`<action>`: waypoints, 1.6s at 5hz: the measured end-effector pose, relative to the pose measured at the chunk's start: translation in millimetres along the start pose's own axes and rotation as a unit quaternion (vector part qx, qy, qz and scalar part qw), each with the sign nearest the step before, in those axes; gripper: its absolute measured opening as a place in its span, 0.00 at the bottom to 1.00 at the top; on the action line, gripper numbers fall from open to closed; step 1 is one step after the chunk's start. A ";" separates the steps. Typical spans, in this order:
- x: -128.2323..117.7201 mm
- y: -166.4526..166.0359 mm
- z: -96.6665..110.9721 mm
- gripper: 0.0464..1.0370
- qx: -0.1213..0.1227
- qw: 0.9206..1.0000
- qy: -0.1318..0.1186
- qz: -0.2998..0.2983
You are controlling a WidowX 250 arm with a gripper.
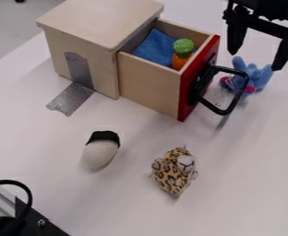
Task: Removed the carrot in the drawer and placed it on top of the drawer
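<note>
- In the camera view, the gripper (256,60) hangs at the upper right, its two fingers spread wide apart in a released state.
- The carrot (181,61) is inside the pulled-out drawer (147,85), near the red front (188,90), with its green top (183,46) pointing up and its orange body partly hidden by the drawer's side wall.
- A blue cloth (154,48) lies in the drawer beside the carrot.
- The drawer juts out of a pale wooden cabinet (100,20), and a black loop handle (230,69) sticks out from the red front.
- Silver tape (71,98) runs from the cabinet's side down onto the white tabletop (41,152).
- A blue plush toy (255,76) with pink parts lies just beyond the handle, below the gripper; whether a fingertip touches it, I cannot tell.
- A leopard-spotted plush (174,171) lies in front of the drawer, and a whitish rounded object (100,153) with a black end lies to the left of it, well apart.
</note>
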State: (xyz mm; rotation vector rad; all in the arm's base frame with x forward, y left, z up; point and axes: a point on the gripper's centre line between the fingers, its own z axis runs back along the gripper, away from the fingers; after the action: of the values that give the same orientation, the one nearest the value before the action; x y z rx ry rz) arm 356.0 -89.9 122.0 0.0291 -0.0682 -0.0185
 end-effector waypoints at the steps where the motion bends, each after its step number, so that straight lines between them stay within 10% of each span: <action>1: -4.2 -0.1 -13.1 0.96 0.005 1.000 0.020 -0.002; 5: 5.7 103.2 6.6 0.96 0.069 0.996 -0.019 0.052; 8: 22.3 130.8 -56.3 0.96 0.072 0.994 0.046 0.063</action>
State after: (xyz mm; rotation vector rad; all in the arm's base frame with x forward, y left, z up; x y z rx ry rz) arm 384.4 42.0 71.3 0.1693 0.0212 0.1144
